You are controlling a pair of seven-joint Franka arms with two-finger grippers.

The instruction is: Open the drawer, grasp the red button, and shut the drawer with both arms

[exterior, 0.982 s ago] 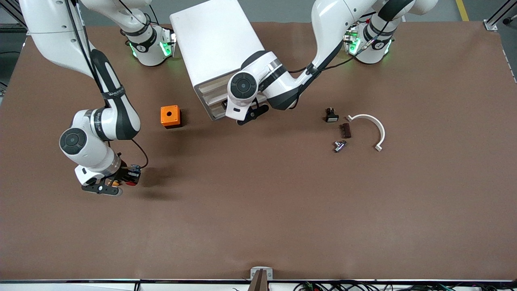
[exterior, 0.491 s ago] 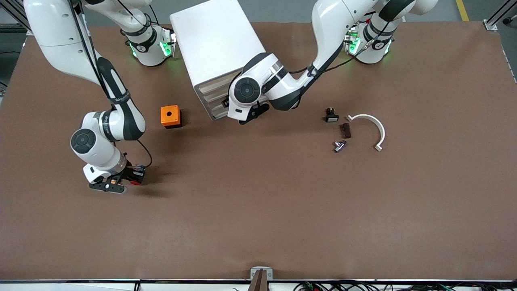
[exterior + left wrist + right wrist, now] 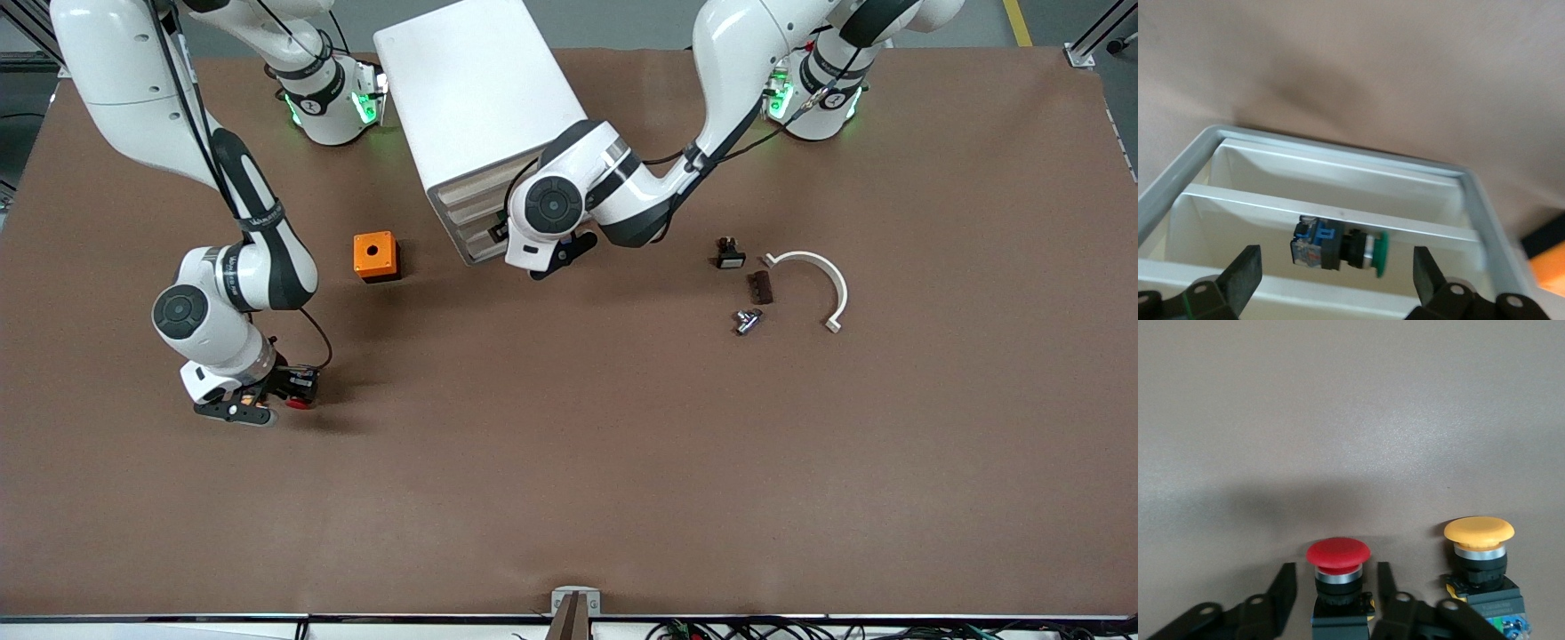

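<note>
Red-capped button (image 3: 1338,565) down at the table toward the right arm's end, nearer the front camera than the orange cube (image 3: 374,255). Cap pointing away from the wrist, black body between the fingers of the right gripper (image 3: 1333,587). Fingers parted, not clamped: one close against the body, the other with a plain gap beside it. No real grip, then (a release, by the look of it). Just beside, touching nothing, the yellow-capped button (image 3: 1478,547).

Over to the cabinet (image 3: 471,80): left gripper (image 3: 1335,257) low at the drawer (image 3: 1325,180), fingers spread wide with nothing between them. Inside the tray, a green-capped button (image 3: 1338,248) lying on its side. Drawer flush or not, impossible to say from the front view.

Trouble ahead, as a judgement only:
- Close finger dragging the red button on the way out, tipping it or rolling it into the yellow one.
- Mix-up between the two caps on any re-grasp, given how near they sit.
- Wide-open left fingers catching a neighbouring drawer front during the push, skewing the cabinet rather than shutting the drawer.
- An off-centre shove jamming the tray.
</note>
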